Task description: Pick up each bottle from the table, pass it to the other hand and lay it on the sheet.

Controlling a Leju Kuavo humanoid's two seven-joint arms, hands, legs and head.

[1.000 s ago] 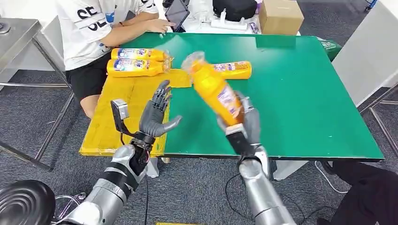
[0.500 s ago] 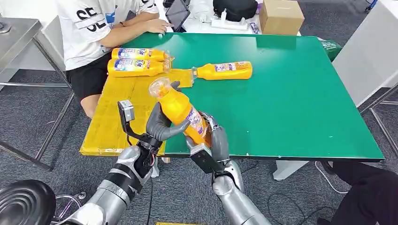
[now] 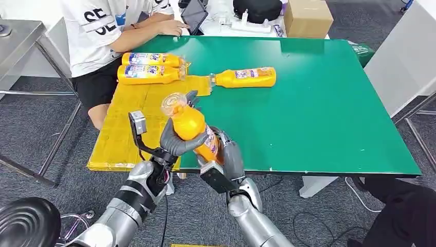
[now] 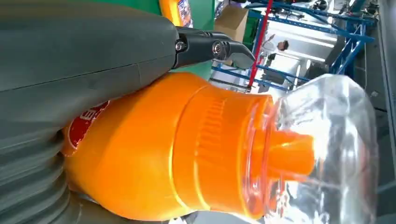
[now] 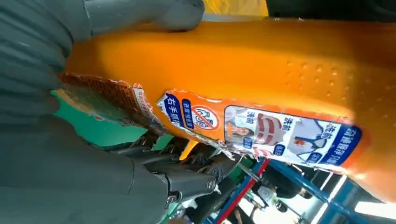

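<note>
Since a second ago, the right hand [image 3: 229, 154] has carried the orange bottle [image 3: 193, 126] leftward to the left hand [image 3: 177, 136]. Both hands now grip it, fingers wrapped around its body, above the near table [image 3: 329, 118] edge beside the yellow sheet [image 3: 121, 128].

A green table [image 3: 329, 103] carries a yellow sheet [image 3: 123, 128] along its left side. Two orange bottles [image 3: 149, 68] lie side by side at the sheet's far end, and a third bottle [image 3: 246, 77] lies on the green, its cap touching the sheet's edge.
</note>
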